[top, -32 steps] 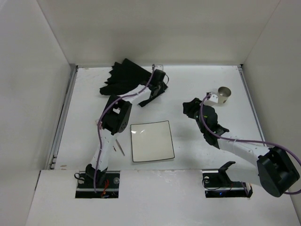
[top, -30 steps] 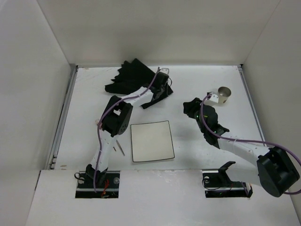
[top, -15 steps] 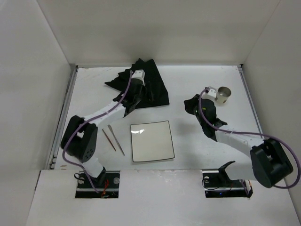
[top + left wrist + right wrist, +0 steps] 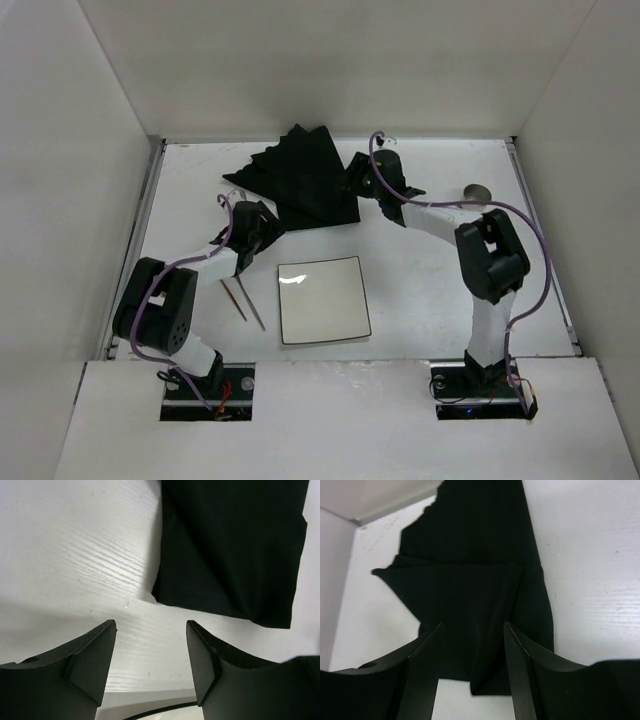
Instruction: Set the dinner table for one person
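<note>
The dinner table [image 4: 430, 290] is the wide white surface. A crumpled black cloth mat [image 4: 305, 180] lies at its back middle. My left gripper [image 4: 264, 226] stands open just off the mat's near left corner, with only bare table between its fingers [image 4: 95, 665]. In the left wrist view the mat [image 4: 235, 545] lies ahead and to the right, apart from the gripper [image 4: 151, 650]. My right gripper [image 4: 354, 178] is open at the mat's right edge. Seen from the right wrist, its fingers [image 4: 425, 675] hang over the mat [image 4: 470, 580], holding nothing.
A square white plate [image 4: 322, 300] lies near the table's front middle; its dark rim [image 4: 150, 713] shows under the left gripper. Two thin utensils [image 4: 243, 298] lie left of the plate. A small cup [image 4: 477, 191] sits at the back right. White walls enclose the table.
The left gripper let go of the mat and drew back toward the near left. The right arm swung from the cup across to the mat's right edge. The mat now lies spread flatter.
</note>
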Controlling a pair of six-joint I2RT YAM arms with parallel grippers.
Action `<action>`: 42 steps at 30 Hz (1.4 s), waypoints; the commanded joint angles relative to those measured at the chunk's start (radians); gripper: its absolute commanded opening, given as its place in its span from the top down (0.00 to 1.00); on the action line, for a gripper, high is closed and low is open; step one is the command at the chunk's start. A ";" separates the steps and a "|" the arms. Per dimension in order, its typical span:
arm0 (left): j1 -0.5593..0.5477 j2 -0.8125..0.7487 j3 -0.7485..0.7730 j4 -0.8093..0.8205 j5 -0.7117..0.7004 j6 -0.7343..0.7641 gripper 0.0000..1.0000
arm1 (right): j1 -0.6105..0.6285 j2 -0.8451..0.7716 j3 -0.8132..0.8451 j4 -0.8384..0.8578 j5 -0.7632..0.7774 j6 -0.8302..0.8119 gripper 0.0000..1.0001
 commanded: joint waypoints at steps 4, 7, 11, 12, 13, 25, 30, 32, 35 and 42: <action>-0.006 0.064 0.028 0.082 0.026 -0.073 0.43 | -0.002 0.153 0.218 -0.180 -0.001 -0.007 0.44; -0.010 0.107 0.042 0.093 0.029 -0.074 0.43 | -0.002 0.189 0.255 -0.210 0.017 0.008 0.45; -0.006 0.135 0.045 0.096 0.020 -0.082 0.44 | -0.002 0.235 0.316 -0.265 0.045 0.013 0.47; -0.008 0.144 0.048 0.096 0.016 -0.080 0.45 | 0.001 0.245 0.331 -0.274 0.050 0.008 0.47; -0.008 0.155 0.054 0.096 0.006 -0.077 0.46 | 0.007 0.262 0.357 -0.288 0.053 0.007 0.47; -0.008 0.304 0.145 0.094 -0.026 -0.067 0.74 | 0.025 0.318 0.447 -0.262 0.007 0.071 0.86; 0.020 0.276 0.114 0.096 -0.047 -0.077 0.91 | 0.019 0.175 0.361 -0.187 0.031 0.088 0.94; 0.030 0.258 0.103 0.096 -0.055 -0.077 0.93 | -0.027 0.074 0.268 -0.139 0.054 0.105 0.94; 0.035 0.247 0.097 0.096 -0.058 -0.079 0.94 | -0.131 -0.111 0.047 -0.061 0.117 0.155 0.95; 0.030 0.247 0.086 0.102 -0.064 -0.079 0.95 | -0.320 -0.364 -0.400 0.051 0.157 0.226 0.93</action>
